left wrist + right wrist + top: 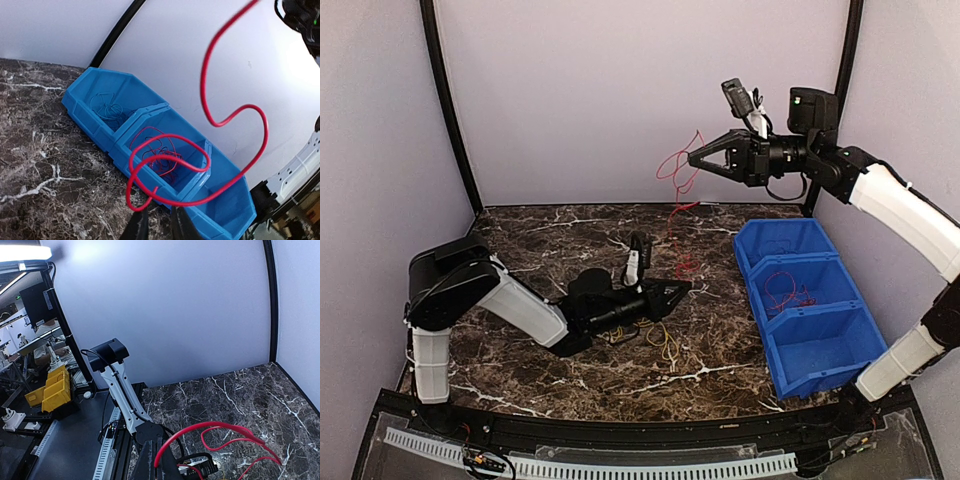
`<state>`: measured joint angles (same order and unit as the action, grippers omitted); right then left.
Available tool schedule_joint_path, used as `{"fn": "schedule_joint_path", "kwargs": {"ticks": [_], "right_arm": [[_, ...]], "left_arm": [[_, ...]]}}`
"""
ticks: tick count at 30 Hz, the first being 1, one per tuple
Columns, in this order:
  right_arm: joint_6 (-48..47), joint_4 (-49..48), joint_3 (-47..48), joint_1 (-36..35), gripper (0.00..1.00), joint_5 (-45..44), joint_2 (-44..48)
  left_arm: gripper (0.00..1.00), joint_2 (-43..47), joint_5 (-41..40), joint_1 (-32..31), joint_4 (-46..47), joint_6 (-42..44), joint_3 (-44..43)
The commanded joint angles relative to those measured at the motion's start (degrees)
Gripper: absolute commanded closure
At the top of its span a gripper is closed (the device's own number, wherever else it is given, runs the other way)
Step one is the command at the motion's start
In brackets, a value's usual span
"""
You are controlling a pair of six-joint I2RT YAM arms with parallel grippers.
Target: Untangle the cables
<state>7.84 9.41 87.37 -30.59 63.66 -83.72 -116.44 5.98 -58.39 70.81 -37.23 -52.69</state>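
A long red cable (678, 200) hangs from my right gripper (692, 158), which is raised near the back wall and shut on the cable's upper end (165, 450). The cable curls down in front of my left gripper (682, 288), which lies low over the marble. In the left wrist view the red cable (205, 75) loops just past my left gripper (157, 222). Its fingers (135, 227) stand narrowly apart with only table between them; the lowest loop brushes the left fingertip. Yellow and orange cables (665, 342) lie loose beside the left arm.
A blue three-compartment bin (752, 262) stands at the right. In the left wrist view its far compartment holds a blue cable (107, 107) and the middle one a red tangle (162, 161). The white wall is close behind the right gripper.
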Motion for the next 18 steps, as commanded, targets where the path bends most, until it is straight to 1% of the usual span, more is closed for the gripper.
{"fn": "schedule_joint_path", "kwargs": {"ticks": [1, 4, 6, 10, 14, 18], "right_arm": [[0.07, -2.04, -0.31, 0.53, 1.0, 0.85, 1.91], [-0.01, -2.09, -0.36, 0.53, 1.0, 0.85, 1.99], [-0.01, -2.07, -0.24, 0.54, 1.0, 0.87, 2.02], [-1.31, -0.15, 2.45, 0.92, 1.0, 0.61, 1.68], [-3.87, 4.38, 8.95, 1.36, 1.0, -0.11, 0.81], [-7.53, 9.38, 15.36, 1.96, 1.0, -2.49, -0.13]], "left_arm": [[0.86, -0.59, 3.56, -0.01, 5.81, 0.22, -1.12], [0.97, -0.63, 2.96, -0.05, 7.0, 0.31, -0.22], [1.0, -0.63, 2.21, 0.01, 7.53, 0.07, 0.57], [1.0, -0.94, 1.55, 0.02, 5.68, -1.01, 1.54], [1.0, -2.08, 1.77, 0.01, 4.96, -3.89, 3.66], [1.0, -3.0, 3.77, -0.03, 5.57, -6.05, 6.06]]}}
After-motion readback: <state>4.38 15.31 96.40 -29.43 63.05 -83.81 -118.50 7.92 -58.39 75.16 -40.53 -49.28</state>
